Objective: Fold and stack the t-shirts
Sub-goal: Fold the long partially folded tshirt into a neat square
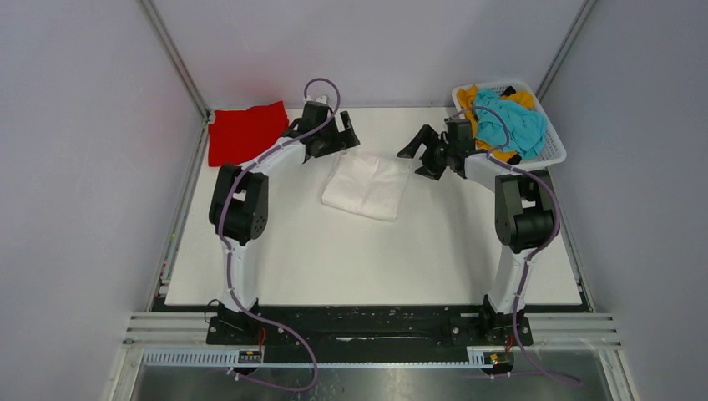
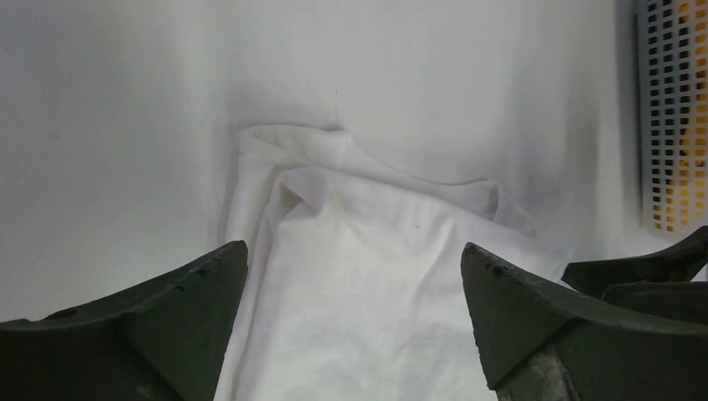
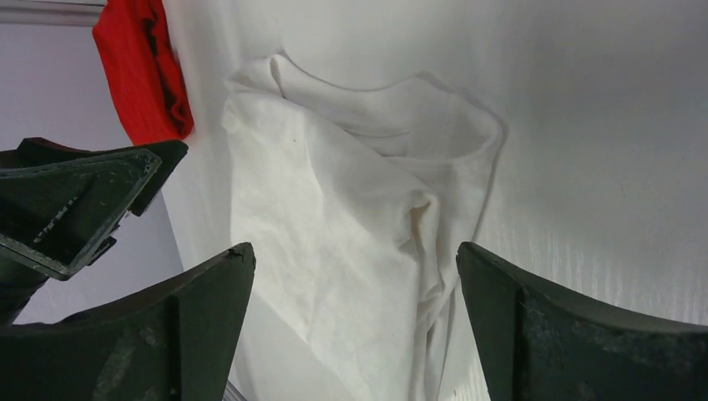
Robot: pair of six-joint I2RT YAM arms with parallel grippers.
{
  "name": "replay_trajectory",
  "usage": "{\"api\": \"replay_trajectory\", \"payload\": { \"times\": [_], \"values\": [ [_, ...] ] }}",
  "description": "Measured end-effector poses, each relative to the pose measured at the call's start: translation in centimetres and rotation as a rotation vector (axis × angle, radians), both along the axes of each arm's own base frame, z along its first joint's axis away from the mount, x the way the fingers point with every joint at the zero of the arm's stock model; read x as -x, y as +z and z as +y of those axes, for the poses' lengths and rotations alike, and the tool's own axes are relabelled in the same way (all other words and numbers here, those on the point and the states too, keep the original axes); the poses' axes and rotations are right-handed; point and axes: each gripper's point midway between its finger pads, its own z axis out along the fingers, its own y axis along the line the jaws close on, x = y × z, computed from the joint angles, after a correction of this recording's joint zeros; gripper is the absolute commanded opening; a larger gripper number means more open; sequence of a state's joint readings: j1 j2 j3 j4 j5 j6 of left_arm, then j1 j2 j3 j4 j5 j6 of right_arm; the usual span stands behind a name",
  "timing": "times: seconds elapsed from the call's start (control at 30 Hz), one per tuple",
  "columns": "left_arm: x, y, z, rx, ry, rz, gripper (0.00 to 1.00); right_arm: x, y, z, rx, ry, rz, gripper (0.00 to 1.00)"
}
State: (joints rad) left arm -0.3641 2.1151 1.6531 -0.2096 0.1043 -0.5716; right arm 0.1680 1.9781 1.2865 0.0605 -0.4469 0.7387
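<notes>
The white t-shirt [image 1: 367, 185] lies folded into a loose rectangle in the middle of the table; it also shows in the left wrist view [image 2: 367, 276] and the right wrist view [image 3: 351, 217]. The red t-shirt [image 1: 245, 132] lies folded at the back left corner, also in the right wrist view [image 3: 142, 71]. The teal t-shirt [image 1: 511, 124] and the orange-yellow t-shirt [image 1: 472, 93] lie crumpled in the basket. My left gripper [image 1: 344, 138] is open and empty, just back-left of the white shirt. My right gripper [image 1: 422, 154] is open and empty, just to the shirt's right.
The white slotted basket [image 1: 555, 154] stands at the back right corner, partly over the table edge; its wall shows in the left wrist view [image 2: 668, 109]. Grey walls close in the table on three sides. The black rail with the arm bases runs along the near edge.
</notes>
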Motion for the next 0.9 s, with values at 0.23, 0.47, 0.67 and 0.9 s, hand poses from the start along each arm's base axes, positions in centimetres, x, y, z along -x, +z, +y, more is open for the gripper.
{"api": "replay_trajectory", "payload": {
  "times": [0.23, 0.47, 0.67, 0.9],
  "values": [
    [2.5, 1.7, -0.3, 0.069, -0.055, -0.005, 0.99, 2.8, 2.6, -0.2, -0.016, 0.01, -0.052, 1.0],
    [3.0, 2.7, -2.8, 0.191, -0.142, 0.003, 0.99, 3.4, 4.8, 3.1, -0.086, 0.1, -0.112, 1.0],
    [-1.6, 0.8, -5.2, 0.231, -0.148, 0.008, 0.99, -0.6, 3.1, 4.9, -0.119, 0.092, -0.091, 1.0],
    [-3.6, -4.5, -5.1, 0.254, -0.096, 0.133, 0.99, -3.2, -2.8, 4.3, -0.116, 0.004, 0.055, 1.0]
  ]
}}
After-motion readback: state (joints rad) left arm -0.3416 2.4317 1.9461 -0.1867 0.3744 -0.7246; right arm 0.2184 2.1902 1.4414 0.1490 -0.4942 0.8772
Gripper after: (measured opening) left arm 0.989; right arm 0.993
